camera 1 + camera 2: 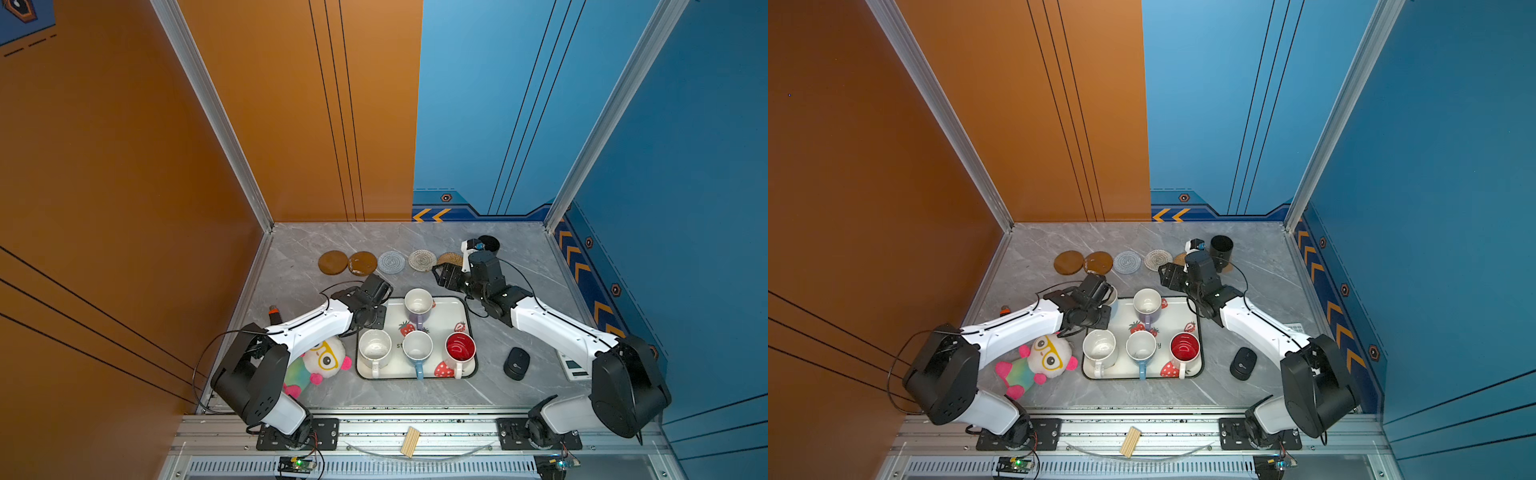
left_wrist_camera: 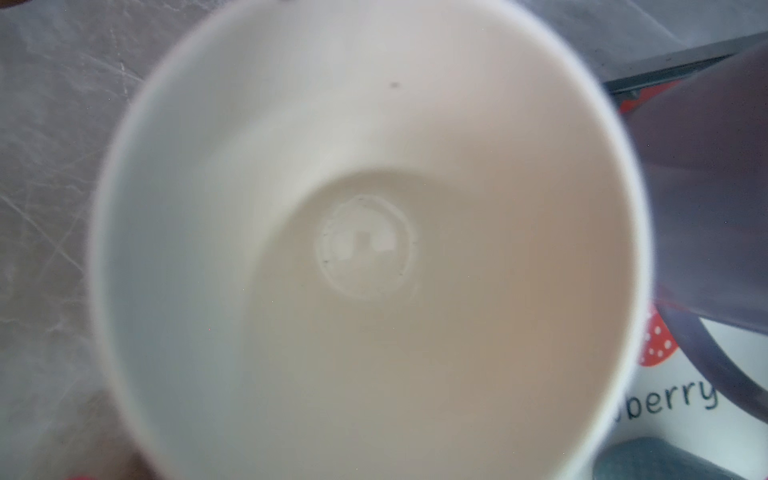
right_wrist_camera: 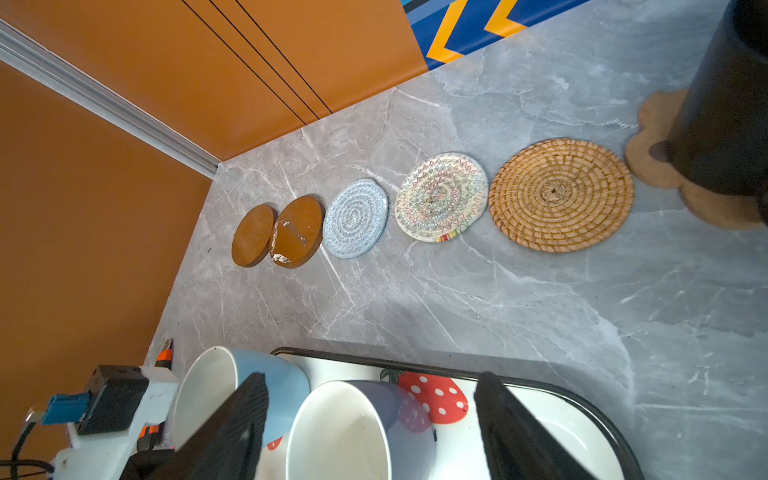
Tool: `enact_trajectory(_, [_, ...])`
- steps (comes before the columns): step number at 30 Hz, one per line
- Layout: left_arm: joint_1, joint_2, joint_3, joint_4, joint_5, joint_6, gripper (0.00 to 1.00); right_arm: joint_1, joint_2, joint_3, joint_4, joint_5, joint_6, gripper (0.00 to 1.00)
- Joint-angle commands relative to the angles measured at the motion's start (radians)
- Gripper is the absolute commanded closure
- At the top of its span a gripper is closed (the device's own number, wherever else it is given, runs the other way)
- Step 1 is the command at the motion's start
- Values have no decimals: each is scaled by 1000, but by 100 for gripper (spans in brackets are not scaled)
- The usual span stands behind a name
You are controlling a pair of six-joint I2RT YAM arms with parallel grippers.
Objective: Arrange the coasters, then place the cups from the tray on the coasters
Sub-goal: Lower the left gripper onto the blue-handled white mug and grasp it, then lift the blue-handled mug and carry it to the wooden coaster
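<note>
Now | light blue mug (image 3: pixel 282 374): far-left corner of tray (image 1: pixel 444 313), beside lavender mug (image 1: pixel 419 305); right wrist view shows its blue wall, left wrist view only white inside | left gripper (image 1: pixel 376 307): above it, jaws hidden, state cannot be told | right gripper (image 3: pixel 372 378): spread wide over lavender mug | black mug (image 3: pixel 731 104): on paw coaster (image 3: pixel 656 137)

Six coasters (image 3: pixel 561 195), six cups (image 1: pixel 417 347), one tray (image 1: pixel 444 311)

"berry" on tray (image 2: pixel 673 428), start hidden
</note>
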Motion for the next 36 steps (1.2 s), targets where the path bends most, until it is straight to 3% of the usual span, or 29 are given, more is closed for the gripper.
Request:
enact_trajectory(1, [9, 11, -7, 4, 2, 1, 98, -5, 11, 2, 35, -14, 17, 23])
enact_trajectory(21, [17, -129, 67, -37, -46, 4, 100, -13, 11, -3, 47, -38, 17, 24])
enact_trajectory(36, [226, -65, 240, -57, -22, 15, 100, -25, -1, -15, 68, -92, 18, 24])
